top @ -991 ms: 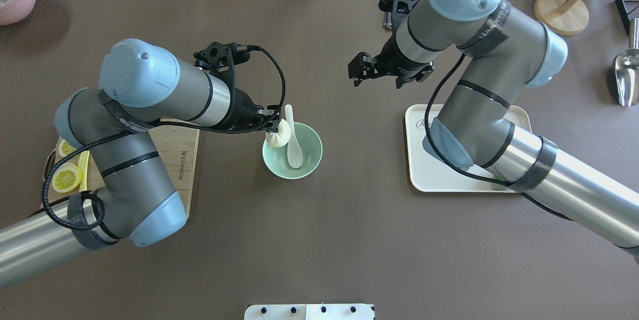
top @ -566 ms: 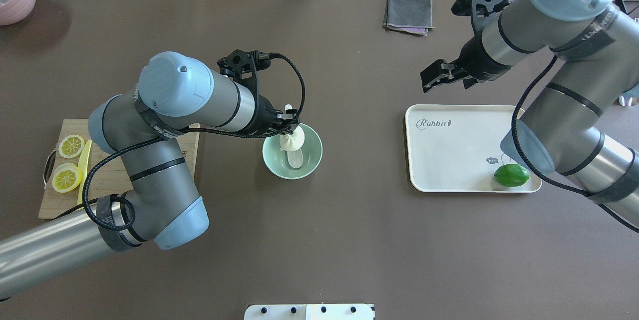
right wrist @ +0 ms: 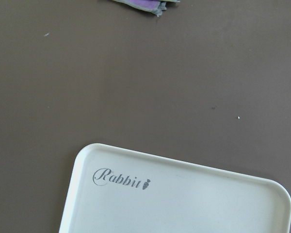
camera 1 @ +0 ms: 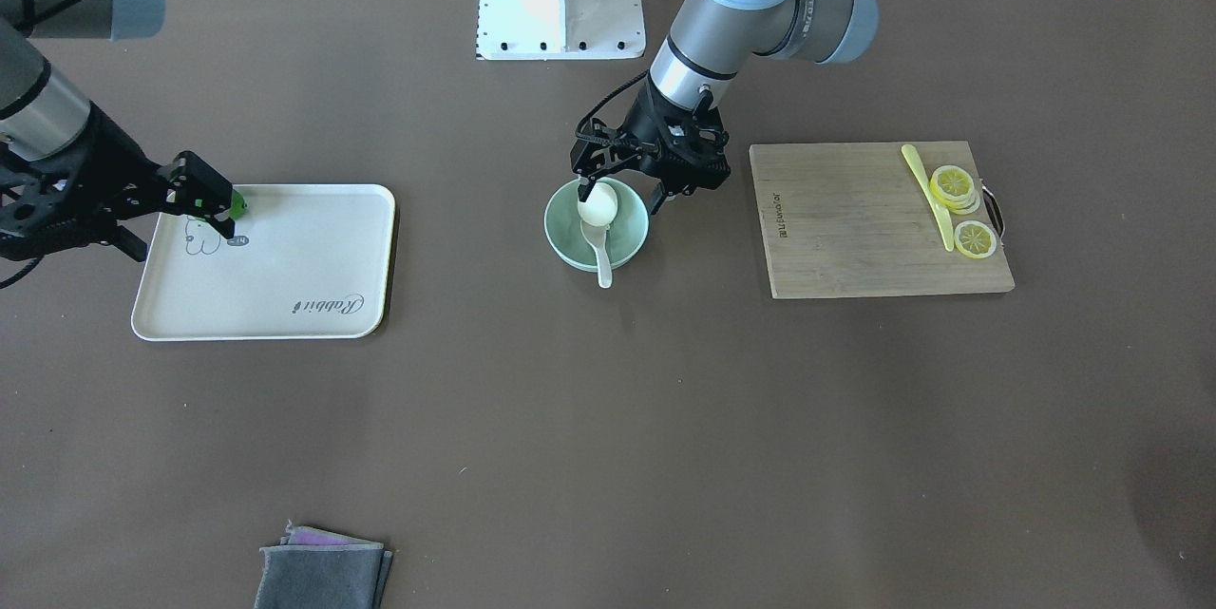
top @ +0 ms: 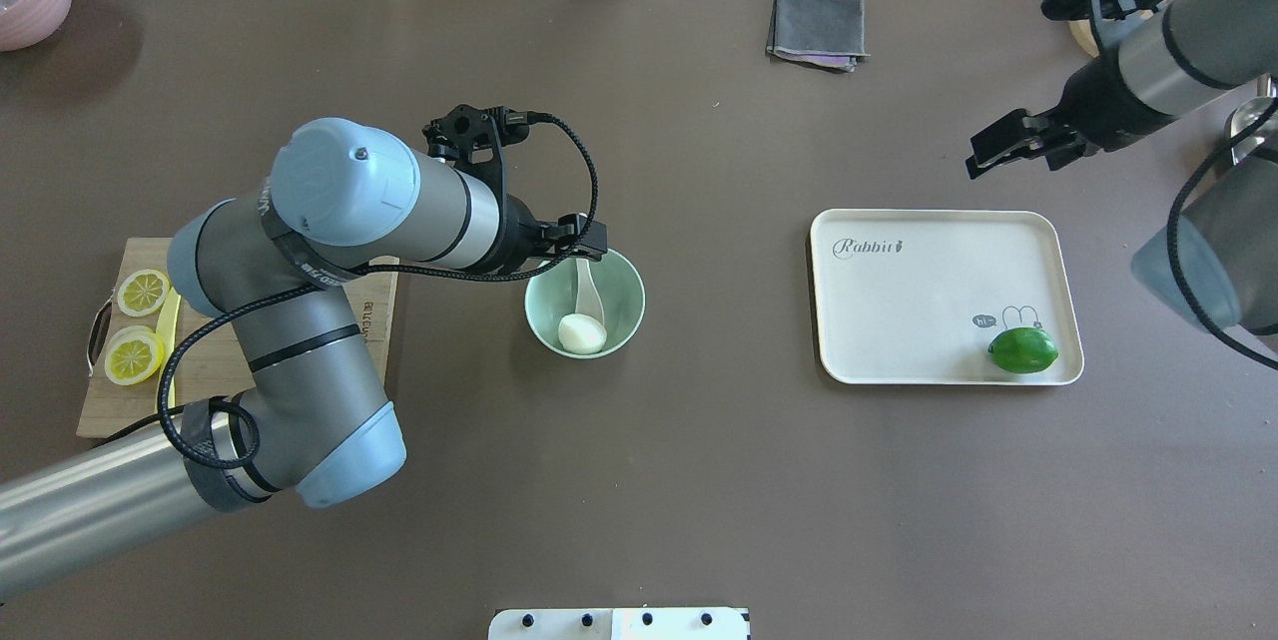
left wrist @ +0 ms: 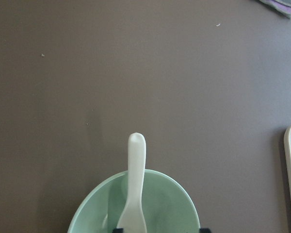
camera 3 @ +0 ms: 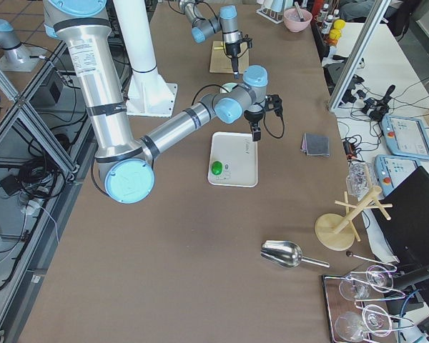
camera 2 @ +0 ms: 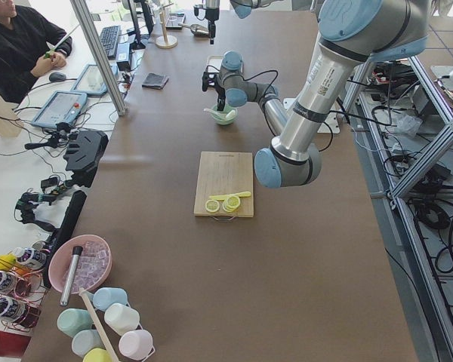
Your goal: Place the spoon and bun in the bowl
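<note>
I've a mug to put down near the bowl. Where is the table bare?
Bare table runs between the bowl and the tray, and in a strip on the robot's side of both. The tray holds only a lime in one corner. Crowded: the bowl's other side, with the left gripper at its rim and the cutting board beyond.

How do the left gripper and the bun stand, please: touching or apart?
Apart: overhead, part of the spoon shows between the left gripper and the bun.
</note>
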You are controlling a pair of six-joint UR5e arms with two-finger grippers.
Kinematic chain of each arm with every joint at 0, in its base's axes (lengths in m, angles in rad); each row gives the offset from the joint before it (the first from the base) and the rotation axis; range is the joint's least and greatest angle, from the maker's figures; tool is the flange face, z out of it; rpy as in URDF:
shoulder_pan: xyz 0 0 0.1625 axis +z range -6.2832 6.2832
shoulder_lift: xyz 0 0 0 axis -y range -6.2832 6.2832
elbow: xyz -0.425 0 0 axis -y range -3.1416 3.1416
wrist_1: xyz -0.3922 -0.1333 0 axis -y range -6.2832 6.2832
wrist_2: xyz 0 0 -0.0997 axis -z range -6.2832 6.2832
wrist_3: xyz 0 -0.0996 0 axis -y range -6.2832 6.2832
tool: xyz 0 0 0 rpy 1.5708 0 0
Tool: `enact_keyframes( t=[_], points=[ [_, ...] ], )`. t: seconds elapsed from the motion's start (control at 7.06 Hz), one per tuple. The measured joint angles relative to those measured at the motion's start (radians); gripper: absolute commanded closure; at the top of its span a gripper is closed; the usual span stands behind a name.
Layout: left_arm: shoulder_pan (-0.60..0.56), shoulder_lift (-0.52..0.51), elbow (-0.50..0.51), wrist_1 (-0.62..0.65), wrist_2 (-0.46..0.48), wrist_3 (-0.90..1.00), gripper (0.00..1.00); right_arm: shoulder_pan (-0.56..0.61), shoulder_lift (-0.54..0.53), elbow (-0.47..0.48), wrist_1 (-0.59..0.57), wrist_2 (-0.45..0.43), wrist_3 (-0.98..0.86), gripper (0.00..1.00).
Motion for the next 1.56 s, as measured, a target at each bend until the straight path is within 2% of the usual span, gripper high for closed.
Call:
enact_keyframes(
  t=[0.14, 0.28, 0.42, 0.57, 0.71, 0.85, 1.13, 1.27, 1.56],
  points=[
    [-0.028, 0.042, -0.037, 0.019, 0.002, 0.028, 0.02, 0.075, -0.05, -0.001, 0.006, 0.049, -0.078, 0.0],
    [-0.072, 0.068, -0.088, 0.102, 0.001, 0.08, 0.02, 0.142, -0.103, -0.002, 0.004, 0.076, -0.172, 0.0],
    [-0.123, 0.08, -0.154, 0.248, 0.0, 0.149, 0.02, 0.196, -0.16, 0.0, 0.001, 0.089, -0.282, 0.0],
    [-0.197, 0.086, -0.218, 0.412, -0.002, 0.276, 0.02, 0.241, -0.226, -0.001, -0.001, 0.093, -0.406, 0.0],
    [-0.288, 0.102, -0.249, 0.519, -0.014, 0.443, 0.02, 0.28, -0.278, -0.008, -0.008, 0.086, -0.493, 0.0],
    [-0.396, 0.14, -0.257, 0.563, -0.055, 0.618, 0.02, 0.322, -0.311, -0.019, -0.041, 0.077, -0.552, 0.0],
    [-0.627, 0.262, -0.226, 0.534, -0.18, 0.891, 0.02, 0.428, -0.339, -0.034, -0.15, 0.067, -0.623, 0.0],
    [-0.712, 0.317, -0.176, 0.47, -0.233, 0.958, 0.02, 0.461, -0.338, -0.031, -0.202, 0.07, -0.634, 0.0],
    [-0.82, 0.416, -0.077, 0.383, -0.275, 1.032, 0.02, 0.479, -0.32, -0.011, -0.32, 0.075, -0.637, 0.0]
  ],
)
